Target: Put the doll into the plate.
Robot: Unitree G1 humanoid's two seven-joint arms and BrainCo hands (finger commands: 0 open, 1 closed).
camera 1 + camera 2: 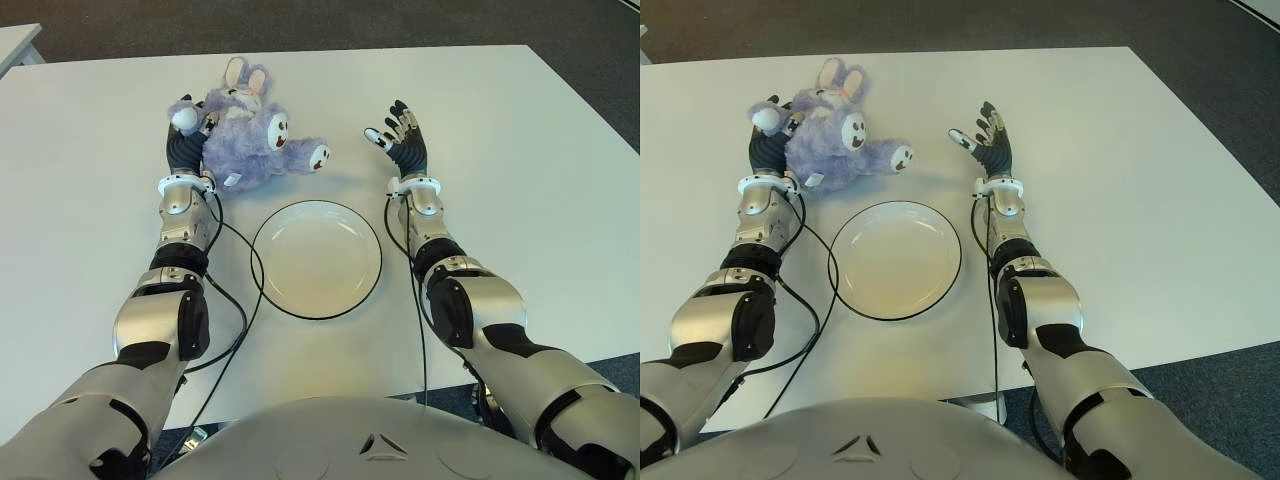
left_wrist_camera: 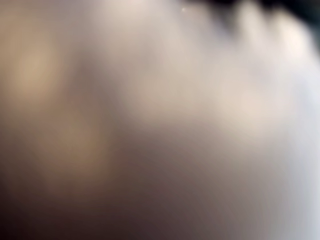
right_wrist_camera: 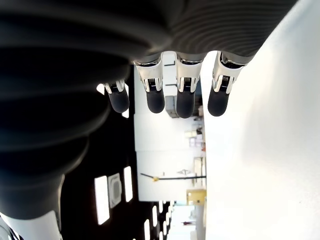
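Plainly purple plush rabbit doll, white-soled feet

So the whole setup sits on a big plain white rectangular table, matte top, with dark grey carpeted floor showing past the far edge and at the right corner. Directly on the tabletop there's a round shallow white plate with a thin dark rim, sitting near the front edge, roughly centred. It's got nothing in it. Just beyond the plate, toward the left, is a fluffy lavender plush bunny doll with white paw pads, well clear of the plate's rim. Thin black cables trail across the tabletop, left of the plate.
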